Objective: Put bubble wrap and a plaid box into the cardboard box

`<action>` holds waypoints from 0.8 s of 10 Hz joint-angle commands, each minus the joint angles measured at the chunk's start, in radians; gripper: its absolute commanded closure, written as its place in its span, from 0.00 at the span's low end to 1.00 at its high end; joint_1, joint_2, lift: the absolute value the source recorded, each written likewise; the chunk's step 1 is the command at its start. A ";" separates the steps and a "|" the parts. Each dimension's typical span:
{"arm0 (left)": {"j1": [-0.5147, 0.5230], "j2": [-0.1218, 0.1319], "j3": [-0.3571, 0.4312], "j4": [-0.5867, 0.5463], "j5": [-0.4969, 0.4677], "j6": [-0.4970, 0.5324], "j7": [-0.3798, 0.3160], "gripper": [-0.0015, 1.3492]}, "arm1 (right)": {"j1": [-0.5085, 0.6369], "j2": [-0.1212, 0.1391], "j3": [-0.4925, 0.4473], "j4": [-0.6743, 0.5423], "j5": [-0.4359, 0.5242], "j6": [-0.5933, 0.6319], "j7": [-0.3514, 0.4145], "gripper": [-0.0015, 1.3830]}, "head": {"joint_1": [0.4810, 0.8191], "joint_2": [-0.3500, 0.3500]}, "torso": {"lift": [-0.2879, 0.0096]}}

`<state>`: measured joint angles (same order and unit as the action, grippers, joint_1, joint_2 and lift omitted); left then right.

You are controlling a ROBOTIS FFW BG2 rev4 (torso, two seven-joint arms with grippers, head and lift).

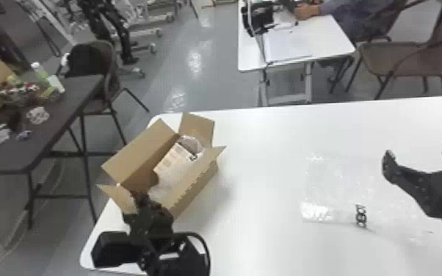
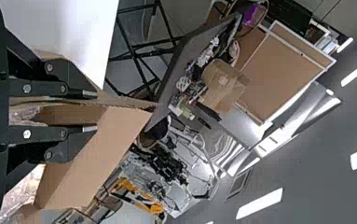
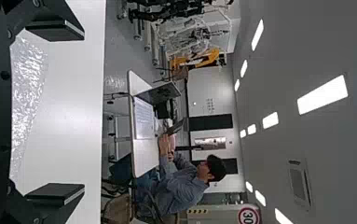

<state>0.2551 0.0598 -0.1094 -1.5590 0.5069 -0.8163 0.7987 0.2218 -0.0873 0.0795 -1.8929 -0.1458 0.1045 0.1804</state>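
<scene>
Brown cardboard box, flaps splayed; clear bubble wrap, crinkled, flat.

White table, open cardboard box at its left end, clear bubble wrap well apart

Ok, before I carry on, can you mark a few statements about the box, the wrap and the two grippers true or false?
The plaid box is inside the cardboard box. True.
The flaps are folded shut. False: they stand open.
The right gripper has its fingers apart. True.
The left gripper is at the far right of the table. False: it is at the cardboard box.
Clear bubble wrap lies on the table. True.
</scene>
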 commanded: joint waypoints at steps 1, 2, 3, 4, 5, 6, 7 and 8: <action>0.000 0.006 0.022 0.014 -0.056 0.002 0.002 0.00 | -0.006 -0.006 -0.001 0.000 -0.001 0.007 0.008 0.11 | 0.63 0.93 | 0.60; -0.002 0.006 0.034 0.023 -0.074 -0.003 -0.003 0.07 | -0.007 -0.009 0.000 0.000 -0.001 0.011 0.011 0.11 | 0.63 0.94 | 0.60; 0.000 0.003 0.065 0.036 -0.117 -0.017 -0.003 0.21 | -0.009 -0.009 0.000 0.000 -0.001 0.011 0.016 0.11 | 0.63 0.94 | 0.60; 0.009 -0.014 0.126 0.037 -0.202 -0.021 0.001 0.31 | -0.009 -0.009 0.000 -0.002 0.000 0.011 0.016 0.11 | 0.63 0.95 | 0.60; 0.018 -0.051 0.203 0.030 -0.309 -0.020 0.002 0.36 | -0.007 -0.009 0.000 -0.005 0.002 0.011 0.016 0.11 | 0.63 0.98 | 0.60; 0.027 -0.062 0.260 0.008 -0.400 -0.021 -0.004 0.36 | -0.004 -0.009 0.000 -0.008 0.002 0.011 0.016 0.11 | 0.63 1.00 | 0.60; 0.052 -0.062 0.303 -0.053 -0.498 0.000 -0.006 0.36 | -0.001 -0.011 0.000 -0.012 0.005 0.012 0.016 0.11 | 0.63 1.00 | 0.60; 0.089 -0.062 0.344 -0.138 -0.611 0.046 -0.004 0.36 | 0.004 -0.012 -0.001 -0.018 0.006 0.015 0.016 0.11 | 0.63 1.00 | 0.60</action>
<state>0.3225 0.0017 0.2076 -1.6472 -0.0345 -0.7959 0.7941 0.2226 -0.0990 0.0783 -1.9080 -0.1413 0.1175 0.1963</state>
